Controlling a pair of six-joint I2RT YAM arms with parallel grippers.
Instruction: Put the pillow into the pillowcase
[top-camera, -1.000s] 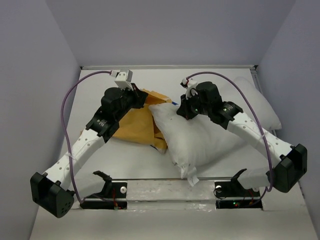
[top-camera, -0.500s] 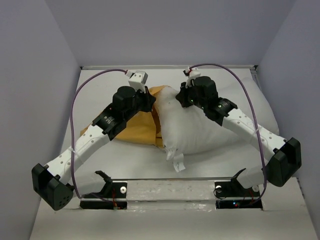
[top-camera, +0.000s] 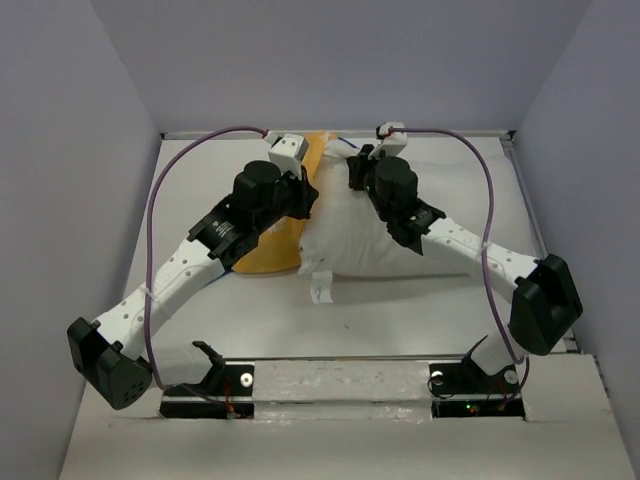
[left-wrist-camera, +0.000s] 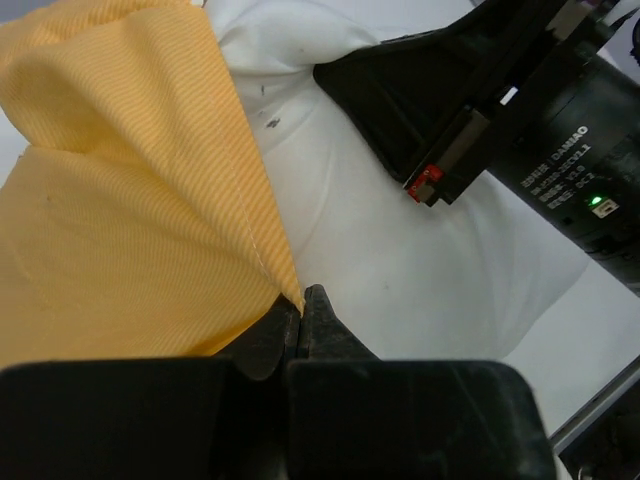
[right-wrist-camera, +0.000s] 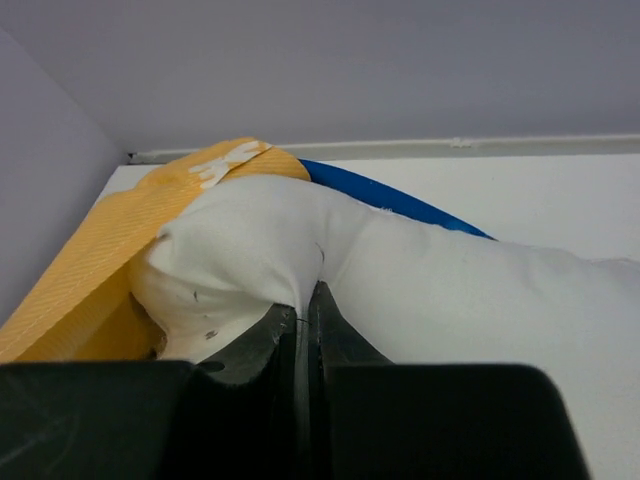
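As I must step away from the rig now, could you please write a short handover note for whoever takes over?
Left gripper: shut on the edge of the yellow-orange fabric pillowcase.
Right gripper: shut on a corner of the plump white rectangular pillow.
Done: that corner sits at the pillowcase's mouth, yellow cloth beside it, blue behind.
Left: nearly all of the pillow lies outside; work it in.

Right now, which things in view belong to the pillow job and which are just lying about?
Job:
- pillow
- pillowcase
- left gripper, shut on the pillowcase edge
- right gripper, shut on the pillow

Not the job:
- table
- metal rail at the near edge
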